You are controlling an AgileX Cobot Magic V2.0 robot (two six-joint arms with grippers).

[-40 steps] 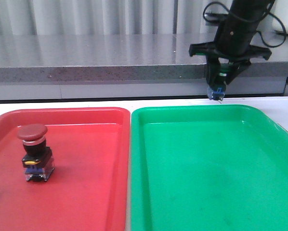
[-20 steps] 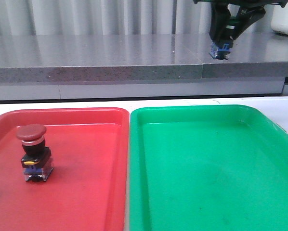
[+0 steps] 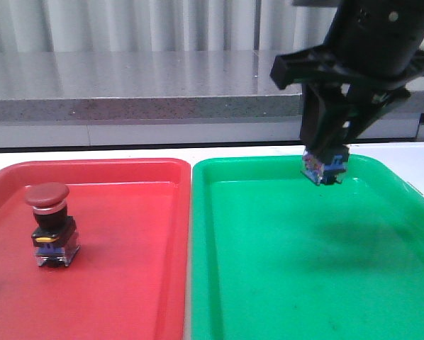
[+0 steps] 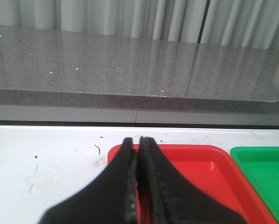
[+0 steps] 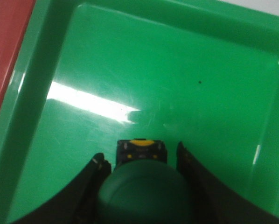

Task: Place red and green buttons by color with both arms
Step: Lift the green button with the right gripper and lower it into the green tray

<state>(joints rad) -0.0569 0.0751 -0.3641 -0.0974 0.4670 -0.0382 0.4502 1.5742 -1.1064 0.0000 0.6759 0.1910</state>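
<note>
Right pincer (image 3: 324,164) is clamped on the green button (image 5: 145,192), holding it in the air over the far part of the green tray (image 3: 269,283), near the tray's back rim; nothing in the front view shows the button touching the tray floor. From the front only the button's clear-blue base pokes out below the black fingers (image 3: 318,120), with a soft shadow on the tray floor below and to the right. Right wrist view looks straight down: dark green cap sits between the two fingers, black body with a yellow strip just past the cap, green tray floor underneath with a bright glare streak, strip of the red tray (image 5: 4,56) at the edge. Red button (image 3: 50,223) stands upright in the red tray, left part, cap up, black body and clear base resting on the tray floor, well apart from the right arm. The two trays sit side by side on the white surface (image 4: 46,158), rims nearly touching. Left pincer (image 4: 138,142) is not visible from the front; its wrist view shows the two black fingers pressed together, empty, pointing level toward the back, with the grey counter (image 4: 130,60) and curtain behind.
</note>
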